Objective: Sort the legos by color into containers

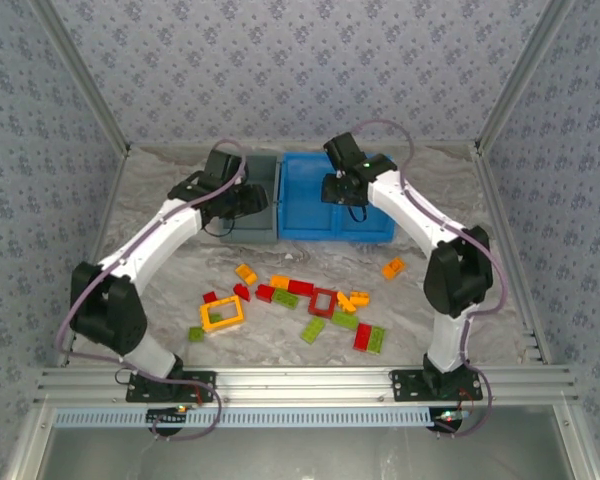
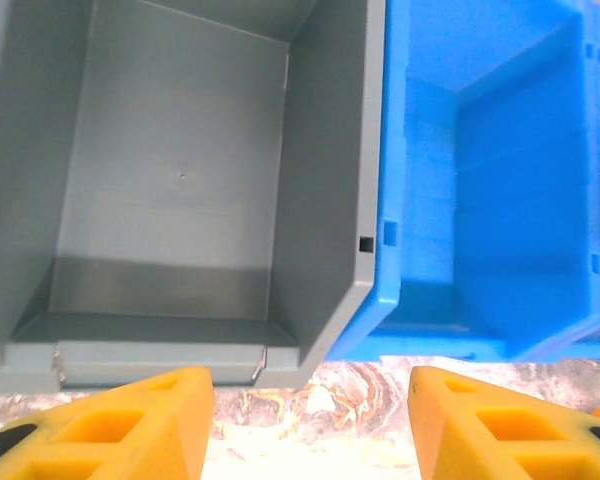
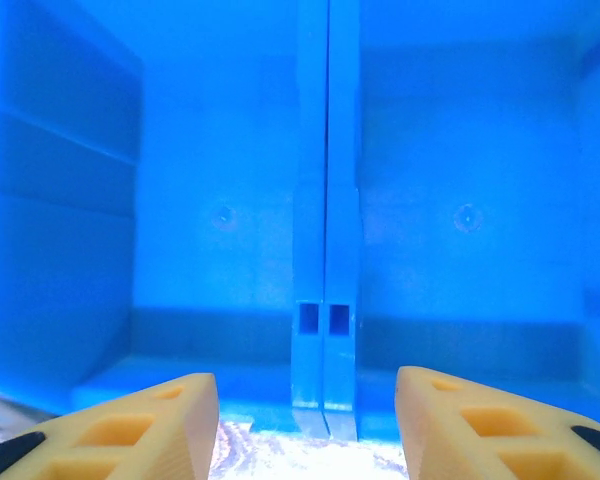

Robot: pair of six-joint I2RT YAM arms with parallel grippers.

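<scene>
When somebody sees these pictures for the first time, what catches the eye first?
The bright blue tray beside the dark grey bin, at the far side of the table, stands out first. Then come the red, orange and green legos, scattered on its near half.

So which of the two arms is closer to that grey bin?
Left. The left gripper hangs at the grey bin's near wall. The right gripper is off to one side, facing the blue tray's divider.
</scene>
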